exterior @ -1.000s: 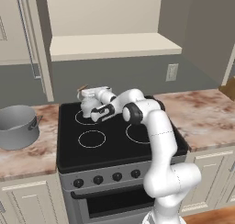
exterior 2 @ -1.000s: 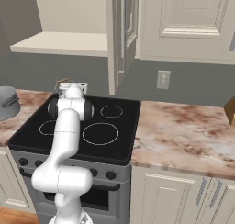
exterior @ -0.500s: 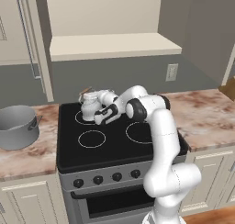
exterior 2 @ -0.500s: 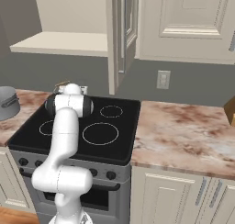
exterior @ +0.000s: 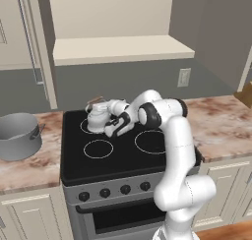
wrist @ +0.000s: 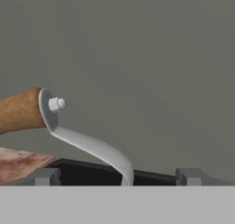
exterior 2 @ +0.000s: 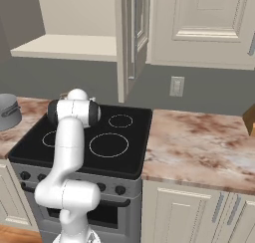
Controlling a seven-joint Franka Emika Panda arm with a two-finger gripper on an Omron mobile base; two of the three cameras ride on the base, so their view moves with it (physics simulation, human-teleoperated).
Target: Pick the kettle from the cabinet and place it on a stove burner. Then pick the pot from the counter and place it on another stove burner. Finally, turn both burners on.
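The small silvery kettle (exterior: pixel 97 117) stands on the stove's (exterior: pixel 123 160) back-left burner. My gripper (exterior: pixel 109 120) is right beside it, open, with its white hand reaching in from the right. In the hand view the kettle's (wrist: pixel 82 142) wire handle curves up between my spread fingertips (wrist: pixel 46 176), with the brown wooden grip off to the left; nothing is pinched. The wide grey pot (exterior: pixel 18 135) sits on the marble counter (exterior: pixel 29 167) left of the stove, also seen as the pot (exterior 2: pixel 7 111) at the far left. The cabinet's beige shelf (exterior: pixel 123 49) is above.
The front-left burner (exterior: pixel 98 148) and the larger right burner (exterior: pixel 150 141) are bare. A row of knobs (exterior: pixel 123 189) lines the stove front. An open cupboard door (exterior 2: pixel 132 38) hangs right of the shelf. A brown box corner (exterior: pixel 246 94) shows at the far right.
The kettle has been lowered onto the back-left burner. My jaws have opened and let go of its handle, and the hand has shifted a little.
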